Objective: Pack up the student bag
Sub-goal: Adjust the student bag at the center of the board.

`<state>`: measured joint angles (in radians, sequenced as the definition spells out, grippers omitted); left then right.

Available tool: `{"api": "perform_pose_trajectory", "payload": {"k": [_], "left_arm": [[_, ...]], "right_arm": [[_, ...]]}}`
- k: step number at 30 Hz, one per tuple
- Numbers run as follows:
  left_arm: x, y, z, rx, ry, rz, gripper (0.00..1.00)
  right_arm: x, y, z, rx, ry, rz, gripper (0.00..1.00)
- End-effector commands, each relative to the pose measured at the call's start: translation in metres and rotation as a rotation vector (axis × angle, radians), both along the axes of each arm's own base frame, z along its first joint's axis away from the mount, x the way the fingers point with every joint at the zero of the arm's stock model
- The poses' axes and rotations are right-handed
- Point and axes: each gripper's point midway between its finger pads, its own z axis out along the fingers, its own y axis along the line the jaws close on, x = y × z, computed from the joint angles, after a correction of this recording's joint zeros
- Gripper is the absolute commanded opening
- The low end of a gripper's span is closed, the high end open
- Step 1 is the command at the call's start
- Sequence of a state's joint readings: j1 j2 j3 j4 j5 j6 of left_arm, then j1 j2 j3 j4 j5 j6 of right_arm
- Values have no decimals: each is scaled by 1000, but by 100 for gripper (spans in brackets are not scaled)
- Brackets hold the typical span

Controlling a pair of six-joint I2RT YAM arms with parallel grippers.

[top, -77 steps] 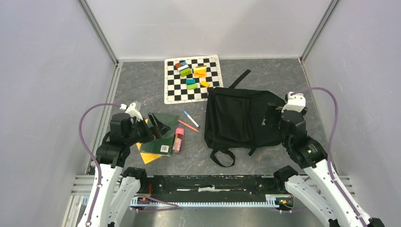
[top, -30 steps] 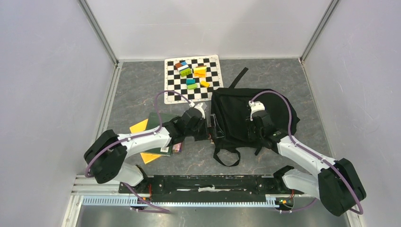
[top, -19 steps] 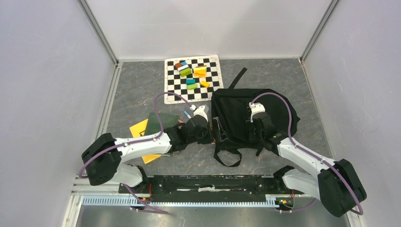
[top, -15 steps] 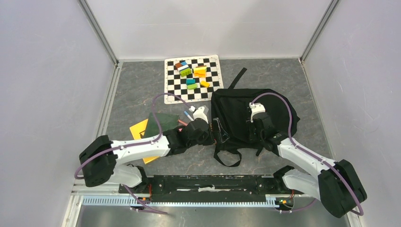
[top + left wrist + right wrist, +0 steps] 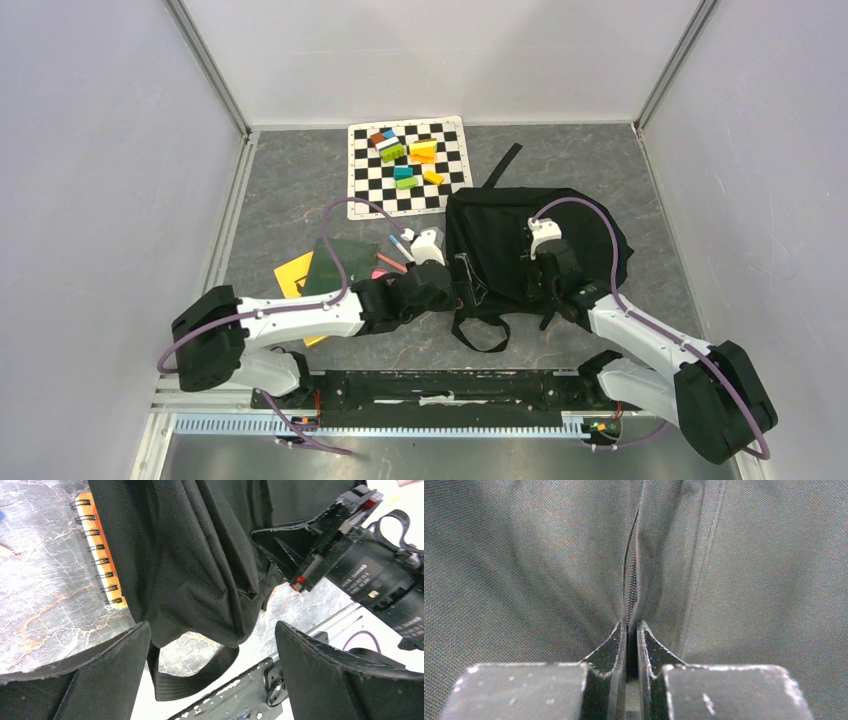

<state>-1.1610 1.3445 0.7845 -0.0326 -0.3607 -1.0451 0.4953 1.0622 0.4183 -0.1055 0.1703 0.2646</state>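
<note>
Black student bag (image 5: 500, 235), its zip (image 5: 629, 587) pinched by the right fingers (image 5: 614, 647); left fingers (image 5: 75, 680) spread wide.

Noted checkered mat (image 5: 365, 195) at far centre of grey table (image 5: 300, 170), carrying scattered coloured blocks (image 5: 392, 152). Found green notebook (image 5: 335, 265) overlapping yellow notebook (image 5: 292, 272), left of centre; blue pen (image 5: 398, 243) just beside.
</note>
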Motion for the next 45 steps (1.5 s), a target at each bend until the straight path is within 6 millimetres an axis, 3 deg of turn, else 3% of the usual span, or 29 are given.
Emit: {"api": "perform_pose_trajectory", "payload": {"k": [1, 6, 10, 13, 16, 19, 21, 25, 29, 33, 38, 45], "left_arm": [[11, -8, 6, 49, -43, 5, 100], [12, -3, -7, 112, -43, 7, 98], [13, -4, -13, 104, -51, 3, 81], [14, -9, -13, 100, -69, -16, 63], [16, -12, -8, 117, -105, -47, 37], [15, -17, 7, 131, -163, -117, 12], [13, -26, 27, 112, -230, -189, 2], [11, -29, 71, 113, -365, -291, 2], [13, -8, 102, 177, -443, -294, 2], [19, 21, 125, 254, -419, -251, 2], [32, 59, 135, 297, -348, -161, 2], [59, 125, 126, 335, -309, -31, 2]], "right_arm": [[-8, 4, -4, 32, 16, 14, 0], [-9, 0, -1, 29, 0, -1, 0], [-9, -3, 3, 33, -19, -19, 0], [-11, -4, 6, 45, -22, -27, 1], [-11, -7, 10, 48, -38, -48, 0], [-10, -7, 16, 54, -60, -49, 0], [-8, -6, 25, 66, -79, -45, 0], [-4, 1, 58, 96, -132, -33, 0], [-1, 8, 90, 144, -190, -28, 0], [1, 21, 102, 191, -204, -18, 0], [1, 57, 100, 245, -209, 40, 0], [-4, 110, 102, 238, -213, 137, 0]]}}
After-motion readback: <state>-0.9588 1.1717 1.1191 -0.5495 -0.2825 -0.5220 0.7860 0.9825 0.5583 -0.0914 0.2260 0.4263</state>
